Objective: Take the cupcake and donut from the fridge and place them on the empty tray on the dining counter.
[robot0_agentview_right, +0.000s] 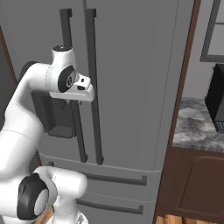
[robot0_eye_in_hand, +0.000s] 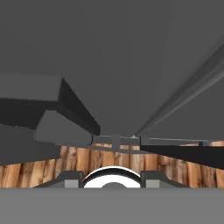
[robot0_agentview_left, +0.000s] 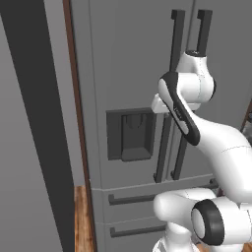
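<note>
fridge (robot0_agentview_left: pixel 133 88) was shut, right in front of the arm | gripper (robot0_agentview_right: pixel 78 98) was up against the left door handle (robot0_agentview_right: pixel 78 127), jaws open | wood floor (robot0_eye_in_hand: pixel 87 159) below

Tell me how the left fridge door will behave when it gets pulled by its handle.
The fridge door is tall and wide, so it probably feels heavy and swings slowly. Its long dark handle looks rigid, unlikely to flex. The smooth bar may be slippery, so the pincer could slide along it.

Marbled counter (robot0_agentview_right: pixel 194 124), wooden floor (robot0_agentview_left: pixel 83 221)
</note>
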Robot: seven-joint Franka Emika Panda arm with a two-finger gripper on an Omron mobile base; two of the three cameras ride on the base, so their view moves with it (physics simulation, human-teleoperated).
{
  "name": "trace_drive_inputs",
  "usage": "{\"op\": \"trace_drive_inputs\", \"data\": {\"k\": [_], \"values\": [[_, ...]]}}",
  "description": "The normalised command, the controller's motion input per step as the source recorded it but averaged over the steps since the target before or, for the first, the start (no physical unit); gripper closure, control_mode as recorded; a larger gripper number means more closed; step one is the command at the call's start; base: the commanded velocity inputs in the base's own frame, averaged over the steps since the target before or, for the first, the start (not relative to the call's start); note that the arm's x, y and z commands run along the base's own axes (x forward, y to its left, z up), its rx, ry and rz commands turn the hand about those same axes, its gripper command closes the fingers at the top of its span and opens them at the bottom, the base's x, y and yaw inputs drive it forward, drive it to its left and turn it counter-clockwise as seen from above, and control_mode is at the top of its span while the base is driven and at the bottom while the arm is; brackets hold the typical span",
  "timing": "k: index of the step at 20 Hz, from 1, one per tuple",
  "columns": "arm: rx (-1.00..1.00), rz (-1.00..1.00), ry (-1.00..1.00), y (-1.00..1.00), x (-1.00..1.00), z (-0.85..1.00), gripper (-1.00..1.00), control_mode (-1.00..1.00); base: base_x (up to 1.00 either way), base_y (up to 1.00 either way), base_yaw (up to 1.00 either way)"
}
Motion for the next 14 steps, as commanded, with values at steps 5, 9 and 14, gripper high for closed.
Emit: {"op": "trace_drive_inputs", "data": {"k": [5, 9, 14], "values": [[0.00, 0.00, -0.12, -0.04, -0.57, -0.04, -1.00, -1.00, 0.00, 0.00, 0.00], [0.00, 0.00, -0.15, -0.08, -0.84, -0.14, -1.00, -1.00, 0.00, 0.00, 0.00], [0.00, 0.00, -0.04, 0.00, -0.52, -0.20, -1.00, -1.00, 0.00, 0.00, 0.00]]}}
